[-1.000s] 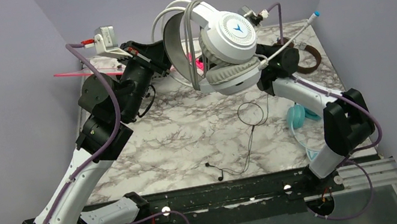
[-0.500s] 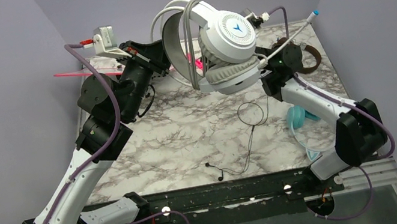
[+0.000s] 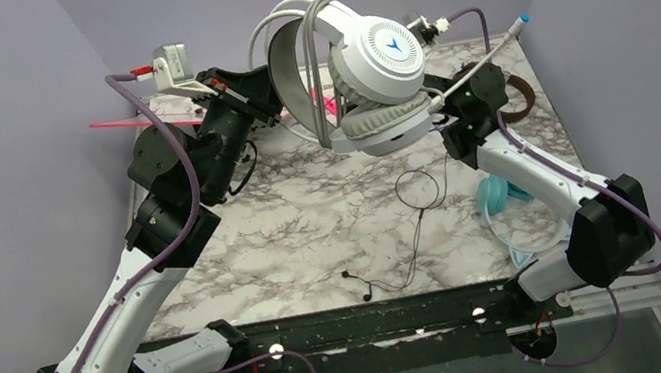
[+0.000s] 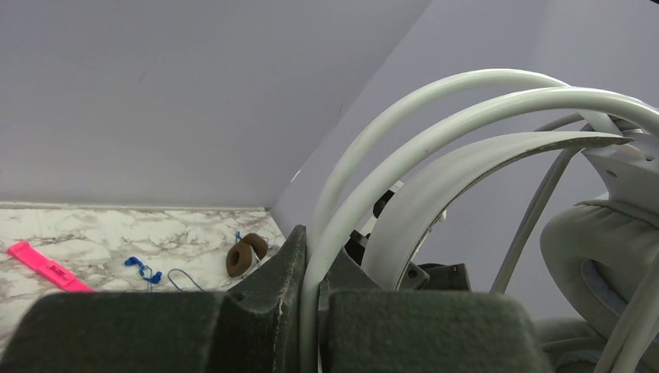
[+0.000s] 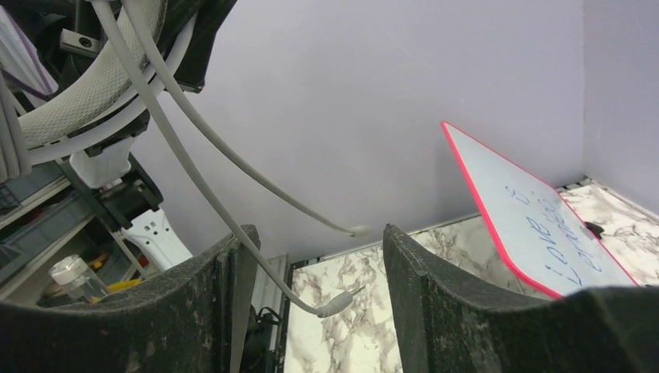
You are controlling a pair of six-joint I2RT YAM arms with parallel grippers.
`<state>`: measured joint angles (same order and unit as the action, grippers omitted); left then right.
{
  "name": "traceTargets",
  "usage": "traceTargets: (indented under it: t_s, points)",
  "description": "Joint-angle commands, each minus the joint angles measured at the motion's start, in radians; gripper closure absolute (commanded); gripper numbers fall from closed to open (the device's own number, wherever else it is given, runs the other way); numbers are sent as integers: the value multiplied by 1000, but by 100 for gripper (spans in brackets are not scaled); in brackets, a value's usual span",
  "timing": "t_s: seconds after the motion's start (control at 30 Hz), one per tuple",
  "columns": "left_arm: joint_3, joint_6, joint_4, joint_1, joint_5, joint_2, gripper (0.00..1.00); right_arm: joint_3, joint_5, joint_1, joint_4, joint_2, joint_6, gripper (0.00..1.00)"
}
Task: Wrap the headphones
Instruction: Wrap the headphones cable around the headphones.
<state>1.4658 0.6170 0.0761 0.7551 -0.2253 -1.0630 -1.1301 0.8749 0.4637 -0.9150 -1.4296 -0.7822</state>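
The white-grey headphones with a blue logo hang high over the back of the table. My left gripper is shut on their headband wire, which runs between its jaws. Grey cord is looped over the headband. My right gripper sits just below and right of the cups. It is open, with the cord's plug end hanging loose between its fingers. The teal headphones lie at the right, partly under the right arm. The brown headphones lie at the back right and also show in the left wrist view.
A thin black earbud cord lies on the marble table. A pink marker lies at the back middle, with a small blue cord near it. A red-edged whiteboard leans by the wall. Purple walls enclose three sides.
My right arm has swung to the right, its elbow sliding outward and its wrist shifting slightly right below the cups. The left arm and the headphones have stayed in place.
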Motion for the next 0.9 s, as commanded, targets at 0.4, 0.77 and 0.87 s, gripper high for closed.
traceTargets:
  t_s: [0.4,0.77,0.87]
  points:
    - [21,54,-109,3,6,28,100,-62,-4,6,-235,-107,-117,45]
    - [19,64,-116,4,22,18,100,-65,-12,7,-348,-148,-170,40]
    - [12,70,-123,3,25,18,100,-79,-12,11,-371,-161,-186,46]
